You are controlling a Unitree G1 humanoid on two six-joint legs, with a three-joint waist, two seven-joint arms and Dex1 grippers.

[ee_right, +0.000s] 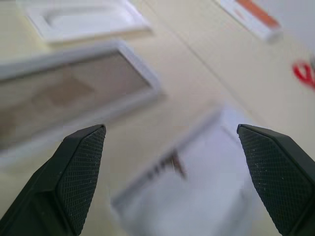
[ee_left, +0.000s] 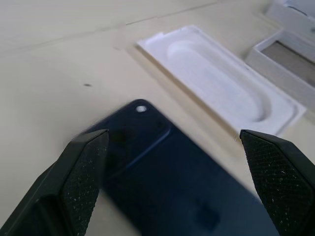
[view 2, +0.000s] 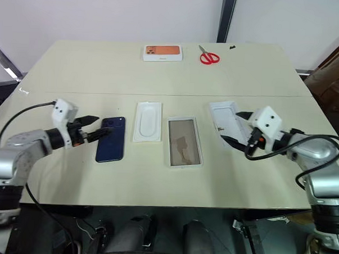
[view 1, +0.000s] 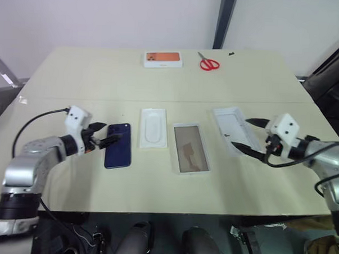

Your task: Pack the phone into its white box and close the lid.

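Four flat pieces lie in a row across the middle of the cream bench (view 1: 155, 205), their long axes running near to far: from left to right, the phone (view 1: 118, 145), a white tray insert (view 1: 153, 128), the white box (view 1: 191, 149) with its brownish floor showing and nothing in it, and the lid (view 1: 230, 129), inner side up and angled slightly. At the far edge sit a white box with an orange picture (view 1: 163, 59) and red scissors (view 1: 208, 63).

Both arms reach in from the sides. The left end effector (view 1: 107, 134) has its fingers spread wide and holds nothing; it sits at the phone's far left corner, by the camera bump, pointing rightward across the phone's short side. The right end effector (view 1: 248, 134) is likewise wide and empty, over the lid's right edge, pointing left.

Judging from this, the phone goes to the left arm, which is much nearer; the box lies to the right of the phone, past the tray insert.
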